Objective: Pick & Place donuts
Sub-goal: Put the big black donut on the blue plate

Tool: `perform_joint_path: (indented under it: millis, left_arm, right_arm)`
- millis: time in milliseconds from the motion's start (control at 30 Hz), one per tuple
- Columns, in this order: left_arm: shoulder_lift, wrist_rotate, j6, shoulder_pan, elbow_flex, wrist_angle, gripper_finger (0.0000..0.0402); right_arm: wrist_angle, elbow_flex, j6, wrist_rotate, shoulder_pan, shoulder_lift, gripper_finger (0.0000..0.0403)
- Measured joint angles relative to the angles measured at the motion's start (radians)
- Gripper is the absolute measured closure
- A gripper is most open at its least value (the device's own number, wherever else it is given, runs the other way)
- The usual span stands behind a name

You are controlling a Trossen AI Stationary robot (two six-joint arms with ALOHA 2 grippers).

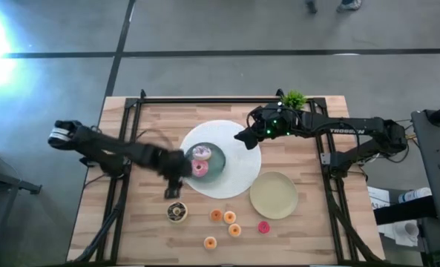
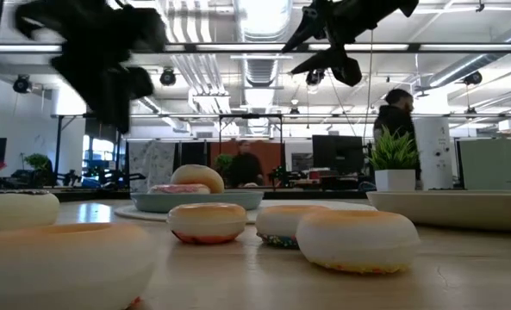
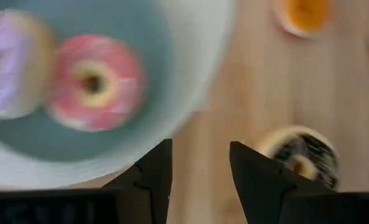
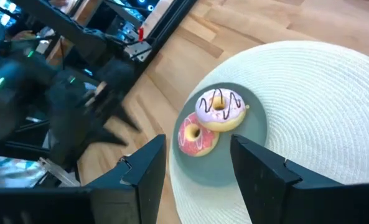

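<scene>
Two donuts, pink [image 3: 95,83] and lilac [image 3: 10,65], lie on a teal plate [image 3: 153,74] beyond the open left end effector [image 3: 200,177].

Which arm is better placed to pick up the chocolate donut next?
Left. The left gripper is open and empty, just above the chocolate-brown ring donut on the wooden table. The right gripper hangs beyond the teal plate, farther away.

The table [image 1: 309,230] is pale wood planks with visible grain, matt. The round white mat [image 4: 333,106] shows a woven, ribbed texture. On it, the teal plate [image 4: 249,134] looks smooth with a soft sheen. The donuts [image 4: 200,137] look like smooth moulded plastic, their glaze slightly glossy. The right pincer [image 4: 200,168] fingers are dark matt plastic.
</scene>
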Motion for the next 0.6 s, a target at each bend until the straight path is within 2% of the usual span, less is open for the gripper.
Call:
perform_joint_path:
  millis: [167, 300, 433, 600]
  left_arm:
    - [-0.018, -0.093, -0.029, -0.306, -0.050, 0.086, 0.0268]
    - [0.039, -0.174, -0.080, -0.469, -0.079, 0.200, 0.0268]
    - [0.124, -0.185, -0.155, -0.526, -0.082, 0.253, 0.0268]
    - [0.209, -0.185, -0.222, -0.535, -0.081, 0.257, 0.0268]
  right_arm:
    - [0.001, -0.001, -0.001, 0.001, -0.001, 0.000, 0.0232]
    - [0.001, -0.001, -0.001, 0.001, -0.001, 0.000, 0.0232]
    - [0.001, -0.001, 0.003, 0.002, 0.000, 0.000, 0.0232]
    - [0.001, -0.001, 0.017, 0.002, 0.000, 0.002, 0.0232]
